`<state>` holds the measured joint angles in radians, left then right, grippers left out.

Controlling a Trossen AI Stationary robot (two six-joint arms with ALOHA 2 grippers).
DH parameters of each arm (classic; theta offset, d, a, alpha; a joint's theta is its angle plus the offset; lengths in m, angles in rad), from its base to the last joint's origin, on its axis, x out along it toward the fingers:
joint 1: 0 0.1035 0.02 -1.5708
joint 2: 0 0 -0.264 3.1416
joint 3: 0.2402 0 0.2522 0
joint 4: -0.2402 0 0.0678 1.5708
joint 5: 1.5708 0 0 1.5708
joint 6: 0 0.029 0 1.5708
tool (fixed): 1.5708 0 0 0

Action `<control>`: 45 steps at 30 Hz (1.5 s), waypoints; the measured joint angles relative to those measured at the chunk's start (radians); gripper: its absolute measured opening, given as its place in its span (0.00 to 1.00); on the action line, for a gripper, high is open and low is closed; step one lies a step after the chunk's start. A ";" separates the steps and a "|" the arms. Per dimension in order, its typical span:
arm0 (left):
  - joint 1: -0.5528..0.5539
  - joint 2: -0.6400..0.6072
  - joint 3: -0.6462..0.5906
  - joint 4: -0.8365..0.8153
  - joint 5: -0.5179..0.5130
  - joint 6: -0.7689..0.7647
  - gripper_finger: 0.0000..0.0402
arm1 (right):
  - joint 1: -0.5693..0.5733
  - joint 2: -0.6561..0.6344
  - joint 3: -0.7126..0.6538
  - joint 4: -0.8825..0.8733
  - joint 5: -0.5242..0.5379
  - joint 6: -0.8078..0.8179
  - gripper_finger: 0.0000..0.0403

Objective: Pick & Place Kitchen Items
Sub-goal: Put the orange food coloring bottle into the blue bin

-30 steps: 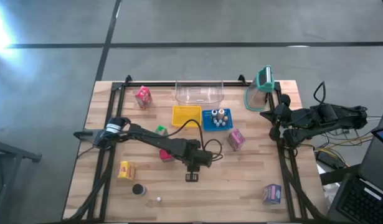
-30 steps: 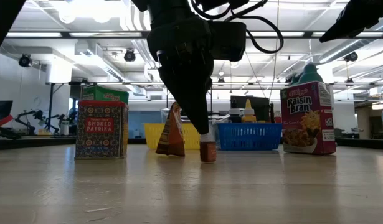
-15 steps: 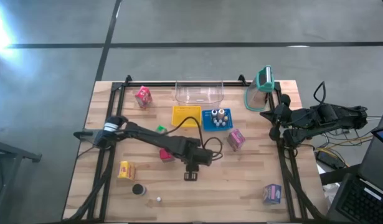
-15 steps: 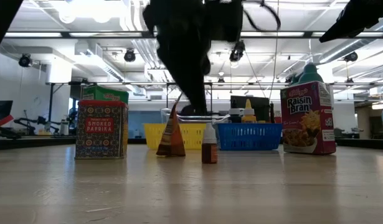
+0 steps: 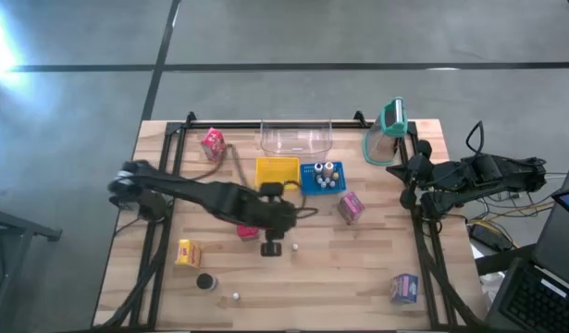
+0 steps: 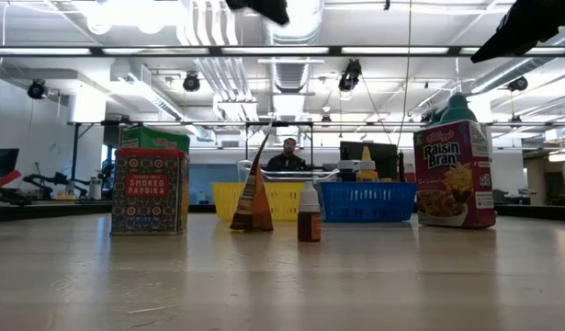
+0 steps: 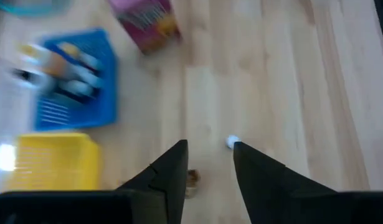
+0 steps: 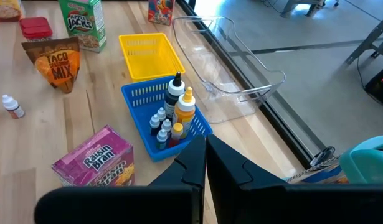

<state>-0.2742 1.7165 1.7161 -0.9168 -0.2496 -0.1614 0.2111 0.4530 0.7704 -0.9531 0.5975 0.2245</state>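
You have bare tabletop (image 5: 349,268) across the front centre. The small bottle (image 5: 291,248) stands alone just beside the left end effector (image 5: 271,247). Yellow basket (image 5: 277,170), blue basket (image 5: 322,178) and Raisin Bran carton (image 5: 350,207) crowd the back.

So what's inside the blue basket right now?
The blue basket holds several small upright bottles, among them a white one with a black cap and a yellow one. They hide only part of its floor.
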 joint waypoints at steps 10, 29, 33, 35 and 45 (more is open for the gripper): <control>-0.084 -0.247 -0.218 0.100 -0.241 -0.079 0.34 | 0.000 0.012 -0.005 0.229 -0.050 0.085 0.02; -0.200 -0.737 -1.011 0.747 -0.412 -0.180 0.34 | 0.004 0.626 0.167 0.583 -0.259 -0.028 0.14; -0.200 -0.782 -1.098 0.832 -0.413 -0.135 0.34 | 0.030 0.794 0.283 0.443 -0.263 0.013 0.25; -0.200 -0.798 -1.127 0.839 -0.412 -0.128 0.34 | 0.053 0.876 0.344 0.369 -0.266 0.033 0.30; -0.203 -0.870 -1.224 0.857 -0.414 -0.137 0.34 | 0.119 1.227 0.575 0.268 -0.307 0.162 0.39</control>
<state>-0.4769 0.8465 0.4923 -0.0601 -0.6632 -0.2979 0.3296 1.6797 1.3453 -0.6847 0.2903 0.3860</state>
